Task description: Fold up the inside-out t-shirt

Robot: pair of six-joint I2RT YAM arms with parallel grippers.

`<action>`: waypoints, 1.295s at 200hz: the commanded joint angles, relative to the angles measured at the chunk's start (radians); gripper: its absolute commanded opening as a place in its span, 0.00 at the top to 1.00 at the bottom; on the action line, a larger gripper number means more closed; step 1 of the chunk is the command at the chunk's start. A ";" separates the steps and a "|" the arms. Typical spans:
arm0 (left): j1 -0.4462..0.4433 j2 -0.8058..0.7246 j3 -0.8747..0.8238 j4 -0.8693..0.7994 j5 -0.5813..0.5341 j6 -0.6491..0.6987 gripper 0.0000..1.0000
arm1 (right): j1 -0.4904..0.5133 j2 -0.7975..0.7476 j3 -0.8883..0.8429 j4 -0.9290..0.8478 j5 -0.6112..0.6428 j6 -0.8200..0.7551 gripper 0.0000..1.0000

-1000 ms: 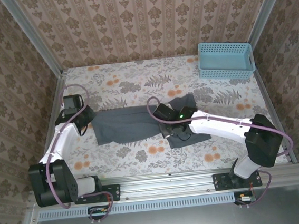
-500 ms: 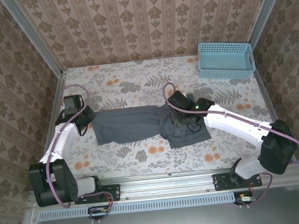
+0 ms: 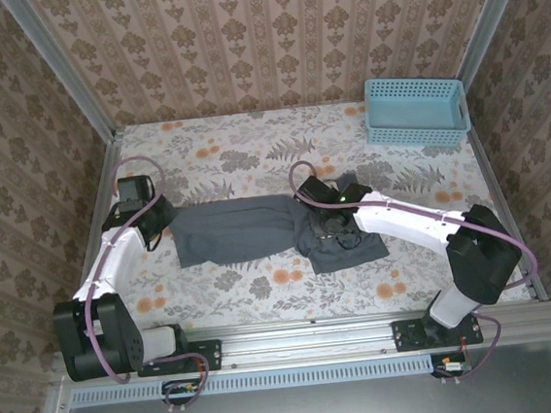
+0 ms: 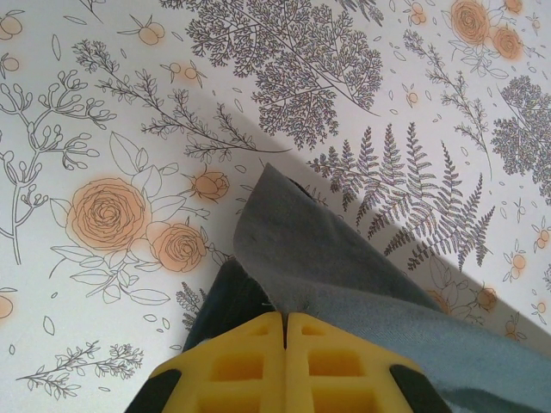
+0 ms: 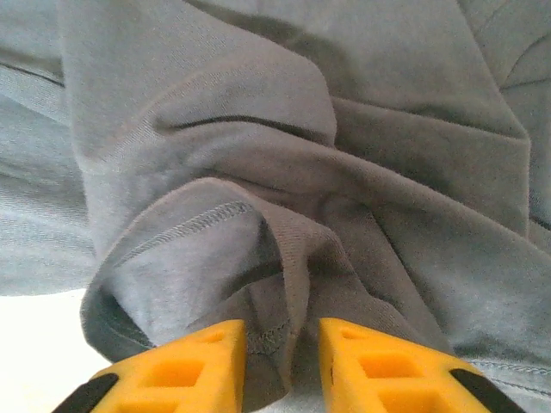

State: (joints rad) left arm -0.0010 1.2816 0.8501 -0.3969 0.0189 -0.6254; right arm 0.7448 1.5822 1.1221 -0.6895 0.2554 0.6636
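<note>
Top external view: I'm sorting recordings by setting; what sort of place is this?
Likely a staged robot test booth rather than a home: wallpapered panels, a metal frame, and a floral-covered table with a t-shirt laid out.

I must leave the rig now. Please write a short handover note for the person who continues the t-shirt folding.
Left gripper: shut on the left end of the inside-out t-shirt.
Right gripper: jaws slightly apart with a bunched fold of the shirt's right end between them; firm grip unclear.
T-shirt: lies as a long strip across the table, right end crumpled.
Done: no neat fold visible yet.
Left: flatten it, then fold.
</note>
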 commanded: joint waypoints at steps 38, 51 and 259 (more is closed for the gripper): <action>-0.008 0.015 0.007 -0.003 0.004 -0.001 1.00 | 0.007 0.004 -0.023 -0.029 0.006 0.037 0.85; -0.008 0.016 0.017 -0.009 0.006 -0.005 1.00 | 0.006 -0.013 -0.022 -0.046 0.022 0.035 0.92; 0.190 -0.550 0.681 -0.275 0.124 0.057 1.00 | -0.227 -0.584 0.944 -0.180 0.285 -0.535 1.00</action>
State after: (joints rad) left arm 0.1795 0.7753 1.4715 -0.6266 0.1814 -0.6079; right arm 0.5194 1.0615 1.9709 -0.9161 0.6060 0.1867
